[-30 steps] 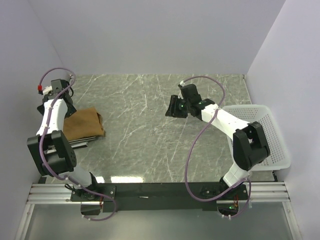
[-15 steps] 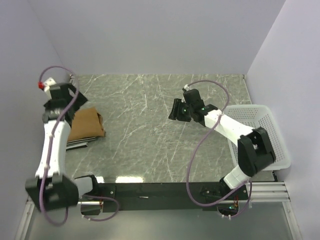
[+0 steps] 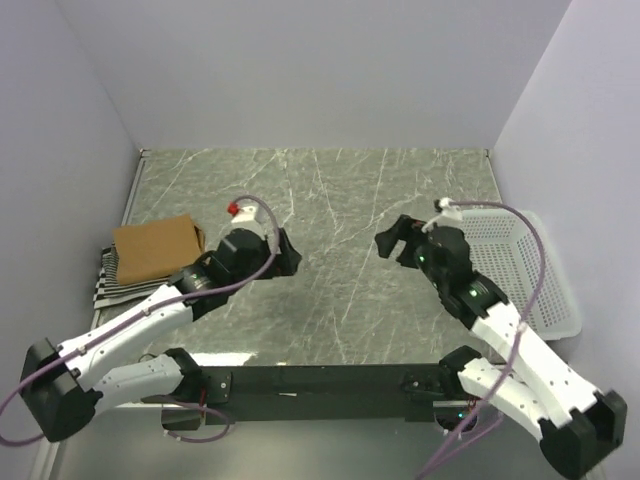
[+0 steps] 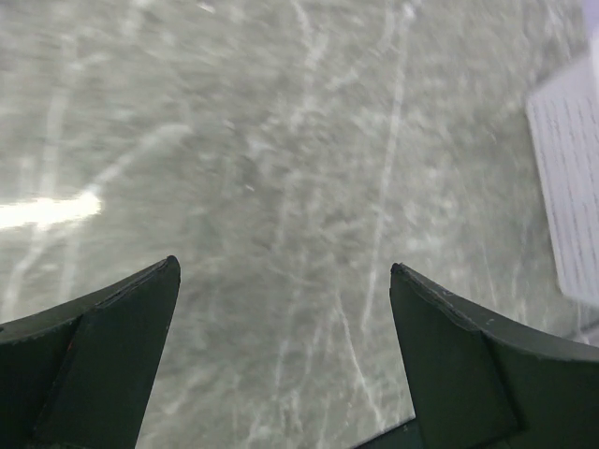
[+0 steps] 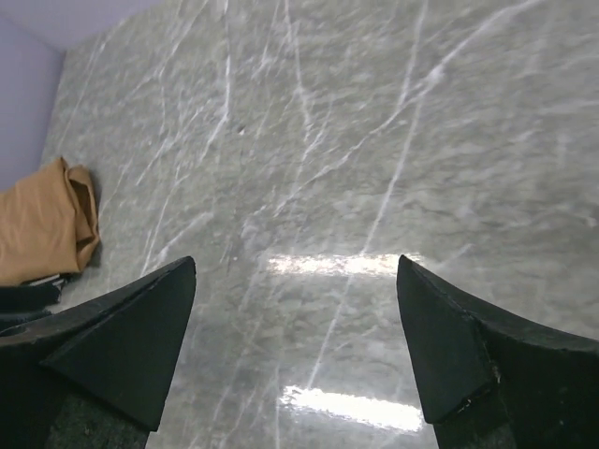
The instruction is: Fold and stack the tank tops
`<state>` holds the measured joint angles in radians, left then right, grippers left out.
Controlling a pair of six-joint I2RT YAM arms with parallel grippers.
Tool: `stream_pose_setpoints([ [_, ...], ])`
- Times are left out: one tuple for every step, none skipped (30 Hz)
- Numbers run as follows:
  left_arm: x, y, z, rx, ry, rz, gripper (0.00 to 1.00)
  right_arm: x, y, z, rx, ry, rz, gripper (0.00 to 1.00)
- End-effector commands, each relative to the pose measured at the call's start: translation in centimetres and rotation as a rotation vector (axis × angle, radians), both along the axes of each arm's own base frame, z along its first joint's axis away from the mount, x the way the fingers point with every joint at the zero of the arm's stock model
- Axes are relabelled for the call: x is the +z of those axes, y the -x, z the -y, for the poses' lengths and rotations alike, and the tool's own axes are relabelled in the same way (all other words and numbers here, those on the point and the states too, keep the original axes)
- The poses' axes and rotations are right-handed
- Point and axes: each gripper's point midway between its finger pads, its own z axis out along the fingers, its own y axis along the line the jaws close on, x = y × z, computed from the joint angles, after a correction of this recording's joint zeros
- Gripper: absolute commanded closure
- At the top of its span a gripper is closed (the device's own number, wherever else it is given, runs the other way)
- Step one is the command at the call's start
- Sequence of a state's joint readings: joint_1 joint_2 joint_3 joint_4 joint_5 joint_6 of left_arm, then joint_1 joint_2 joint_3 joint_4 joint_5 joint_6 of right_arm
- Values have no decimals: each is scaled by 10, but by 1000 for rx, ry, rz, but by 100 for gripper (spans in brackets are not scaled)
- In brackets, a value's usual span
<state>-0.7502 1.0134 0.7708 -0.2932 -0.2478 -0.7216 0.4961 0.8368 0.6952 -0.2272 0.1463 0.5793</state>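
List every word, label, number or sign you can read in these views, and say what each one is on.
None can be read.
The tan-brown tank top, the striped top under it, the white mesh basket and the marbled tabletop show no print.
The red tag on the left arm's cable is too small to read.

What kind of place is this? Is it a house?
Probably a robot test booth, not a house: plain walls close in a marble-patterned table, and a left arm and right arm are bolted to a rail at its edge.
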Motion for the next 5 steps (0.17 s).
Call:
stream_pose_setpoints([
  [17,-2,22,-9,58,83,1,4,11,31,-129,-2,63,6],
  [16,0,25,-28,64,85,1,5,14,36,-147,-3,73,5],
  [19,2,31,-48,79,91,1,7,20,42,-154,-5,93,5],
  [19,2,31,-49,81,91,1,8,22,47,-175,-1,104,5],
  [22,2,33,-56,84,95,1,10,24,50,-187,-4,115,4],
])
